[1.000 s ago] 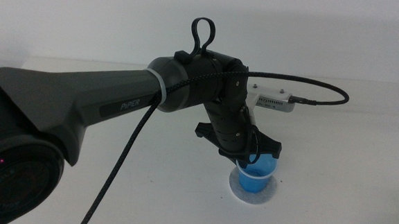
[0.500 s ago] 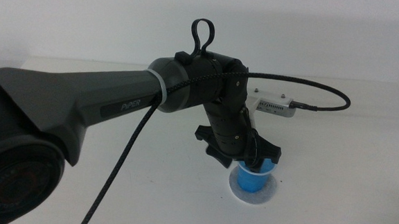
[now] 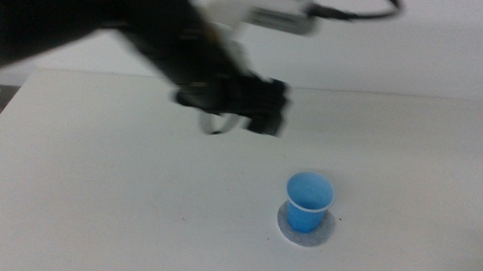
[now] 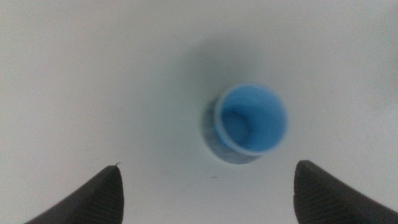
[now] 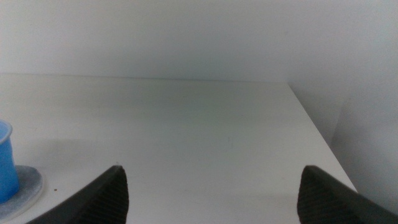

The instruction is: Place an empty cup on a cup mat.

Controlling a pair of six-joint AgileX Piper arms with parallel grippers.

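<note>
The blue cup (image 3: 309,202) stands upright and empty on the round grey cup mat (image 3: 326,230) at the table's front right. It shows from above in the left wrist view (image 4: 250,121), with the mat (image 4: 214,146) peeking out under it. My left gripper (image 3: 252,107) is blurred, high above the table, up and left of the cup, open and empty. In the right wrist view the cup (image 5: 6,162) and the mat (image 5: 28,182) sit at the frame's edge. My right gripper is open, out of the middle view.
The white table (image 3: 120,195) ends at a right edge (image 5: 317,137) beyond the cup. A white wall stands behind the table.
My left gripper has let go of the cup, lifted and swung back to the left. The cup stays on the mat.
</note>
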